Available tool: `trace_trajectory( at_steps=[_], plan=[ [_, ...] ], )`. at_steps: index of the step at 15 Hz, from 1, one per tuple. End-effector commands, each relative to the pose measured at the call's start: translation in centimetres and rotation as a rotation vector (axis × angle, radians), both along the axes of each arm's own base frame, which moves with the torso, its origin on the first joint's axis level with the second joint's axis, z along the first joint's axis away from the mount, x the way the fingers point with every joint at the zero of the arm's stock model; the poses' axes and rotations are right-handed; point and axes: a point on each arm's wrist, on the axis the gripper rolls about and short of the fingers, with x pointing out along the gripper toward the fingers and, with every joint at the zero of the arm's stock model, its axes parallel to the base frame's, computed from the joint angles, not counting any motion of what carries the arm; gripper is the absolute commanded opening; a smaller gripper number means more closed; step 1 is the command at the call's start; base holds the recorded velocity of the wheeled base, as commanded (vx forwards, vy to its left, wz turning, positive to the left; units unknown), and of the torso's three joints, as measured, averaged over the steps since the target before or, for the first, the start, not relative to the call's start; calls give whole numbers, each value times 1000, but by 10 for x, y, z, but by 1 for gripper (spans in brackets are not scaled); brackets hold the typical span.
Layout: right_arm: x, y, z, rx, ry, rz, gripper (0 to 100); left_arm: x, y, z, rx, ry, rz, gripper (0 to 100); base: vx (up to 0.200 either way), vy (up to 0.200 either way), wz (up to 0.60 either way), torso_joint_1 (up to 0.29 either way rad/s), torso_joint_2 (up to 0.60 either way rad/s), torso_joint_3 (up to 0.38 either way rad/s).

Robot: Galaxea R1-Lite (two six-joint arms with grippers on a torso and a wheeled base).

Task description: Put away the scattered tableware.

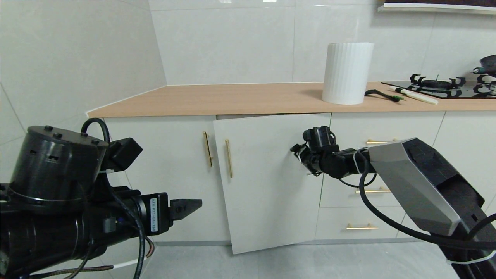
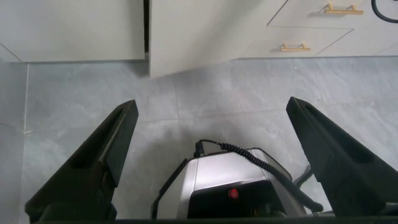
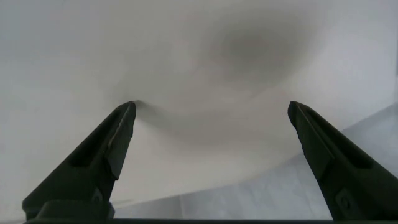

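Both spread and empty, my left tool [image 2: 211, 112] hangs low and my right tool [image 1: 300, 155] faces the ajar cabinet door [image 1: 271, 186], which a forward push could shut.

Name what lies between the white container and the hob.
Head view: a dark utensil and a pale stick-like utensil lie on the wooden counter there.

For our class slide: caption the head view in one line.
Right hand at the ajar cabinet door; white container on the counter.
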Motion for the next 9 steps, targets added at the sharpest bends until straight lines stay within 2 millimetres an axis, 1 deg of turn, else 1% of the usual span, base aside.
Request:
trace_trajectory(
  at_steps=[1,4,9],
  plan=[
    [5,-5,-5,-2,2,-14,100,0,0,0,0,1,1,100,0,0,0,0,0,0],
    [10,-14,-17,-37,16,-78,100,0,0,0,0,1,1,100,0,0,0,0,0,0],
    [15,-27,-17,-37,16,-105,100,1,0,-1,0,3,2,100,0,0,0,0,0,0]
  ],
)
